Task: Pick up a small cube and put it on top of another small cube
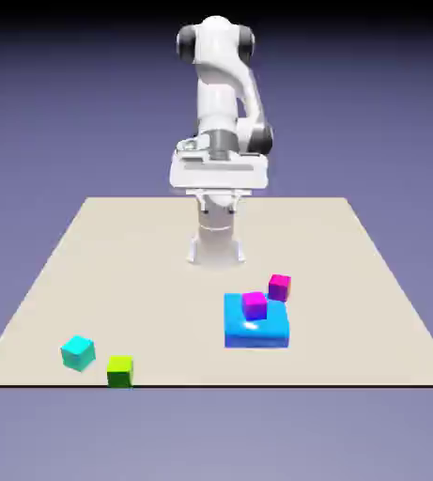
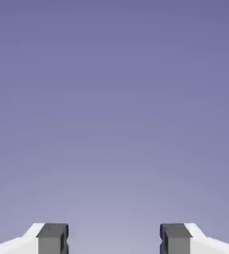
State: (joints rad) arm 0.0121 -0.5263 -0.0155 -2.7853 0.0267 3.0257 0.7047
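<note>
While spread wide, fingers hold nothing.

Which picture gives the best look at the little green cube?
The exterior view. There the green cube sits in full sight near the table's front edge, just right of the cyan cube. The hand view shows none of it, only blue-violet backdrop beyond the open gripper.
</note>
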